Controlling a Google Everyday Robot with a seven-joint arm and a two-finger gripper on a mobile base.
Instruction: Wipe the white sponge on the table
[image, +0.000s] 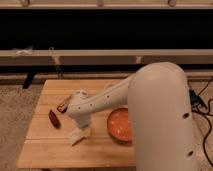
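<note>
White sponge (80, 135) lies flat on the light-wood table (45, 150), just left of the orange bowl (120, 125). Gripper (83, 128) sits on top of it, touching; can't tell if it's clamped. Reddish-brown item (53, 118) and snack bar (63, 103) are further left of the bowl. Carpet (15, 110) is beside the table.

An orange bowl (119, 125) sits well apart from a dark red oblong item (53, 118) and a nearby brown bar (63, 104).
</note>
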